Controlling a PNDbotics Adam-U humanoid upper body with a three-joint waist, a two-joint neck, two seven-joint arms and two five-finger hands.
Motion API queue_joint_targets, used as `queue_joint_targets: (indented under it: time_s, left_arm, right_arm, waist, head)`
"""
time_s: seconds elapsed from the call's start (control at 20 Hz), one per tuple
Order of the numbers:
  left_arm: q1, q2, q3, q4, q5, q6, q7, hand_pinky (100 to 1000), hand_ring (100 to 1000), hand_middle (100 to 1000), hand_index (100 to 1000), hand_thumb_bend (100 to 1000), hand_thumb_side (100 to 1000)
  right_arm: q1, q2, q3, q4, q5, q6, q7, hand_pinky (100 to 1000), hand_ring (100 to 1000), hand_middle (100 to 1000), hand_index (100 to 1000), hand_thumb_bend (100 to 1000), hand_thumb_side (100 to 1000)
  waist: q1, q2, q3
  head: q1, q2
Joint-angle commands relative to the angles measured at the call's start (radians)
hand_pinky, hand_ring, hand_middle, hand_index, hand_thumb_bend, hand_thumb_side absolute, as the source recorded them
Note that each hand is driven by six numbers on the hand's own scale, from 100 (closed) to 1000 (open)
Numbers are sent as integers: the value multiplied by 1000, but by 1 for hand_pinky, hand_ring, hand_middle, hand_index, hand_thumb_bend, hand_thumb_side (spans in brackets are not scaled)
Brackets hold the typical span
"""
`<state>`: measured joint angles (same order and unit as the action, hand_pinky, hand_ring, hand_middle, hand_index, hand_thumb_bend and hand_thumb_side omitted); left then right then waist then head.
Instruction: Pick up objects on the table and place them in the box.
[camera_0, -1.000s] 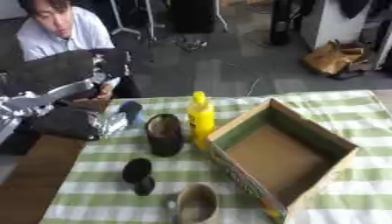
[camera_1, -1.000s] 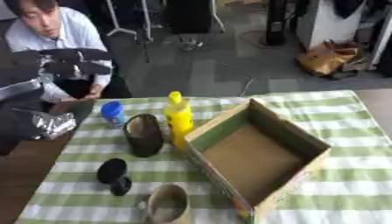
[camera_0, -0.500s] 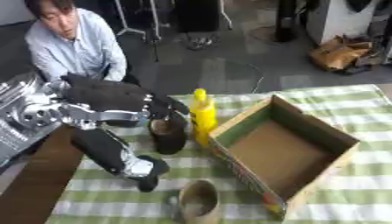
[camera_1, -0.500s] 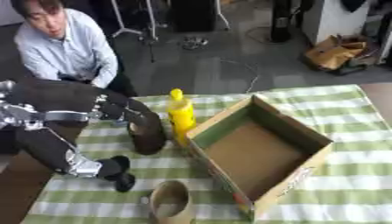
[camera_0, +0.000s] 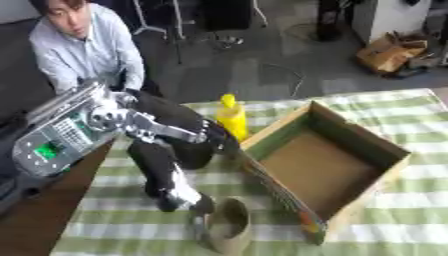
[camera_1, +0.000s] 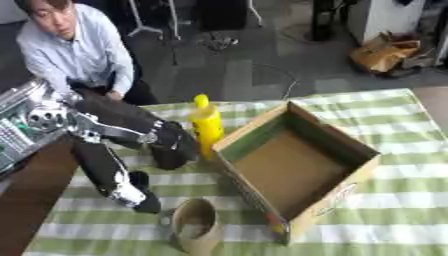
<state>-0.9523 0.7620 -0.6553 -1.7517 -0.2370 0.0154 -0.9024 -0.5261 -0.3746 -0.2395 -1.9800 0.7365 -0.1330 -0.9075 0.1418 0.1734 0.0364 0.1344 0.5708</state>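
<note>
Box: empty, on counter | Left robot hand: low beside yellow bottle, fingers' state cannot be told | Tan mug: near box, unpicked | Progress: nothing placed; all objects judged left.
</note>
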Motion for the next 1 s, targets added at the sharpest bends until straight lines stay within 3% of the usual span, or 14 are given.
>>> queue_joint_targets:
  time_s: [0.05, 0.55, 1.0]
  left_arm:
    - [-35, -21, -23, 28, 20, 12, -5, 1000, 1000, 1000, 1000, 753, 738]
    - [-52, -91, -64, 106, -4, -1, -5, 1000, 1000, 1000, 1000, 783, 682]
    - [-31, -84, -124, 136, -20, -39, -5, 1000, 1000, 1000, 1000, 750, 685]
  right_arm:
    - [-7, -26, 4, -20, -13, -4, 1, 855, 716, 628, 591, 100, 848]
    - [-8, -23, 13, -20, -21, -9, 1, 855, 707, 614, 584, 100, 844]
    - [-7, -22, 16, -20, -25, -8, 1, 854, 703, 603, 576, 100, 843]
  waist:
    - [-3, -18, -1]
    - [1, -13, -6]
    - [-3, -11, -11]
  head:
    - [-1, 15]
    - [0, 21]
    - [1, 22]
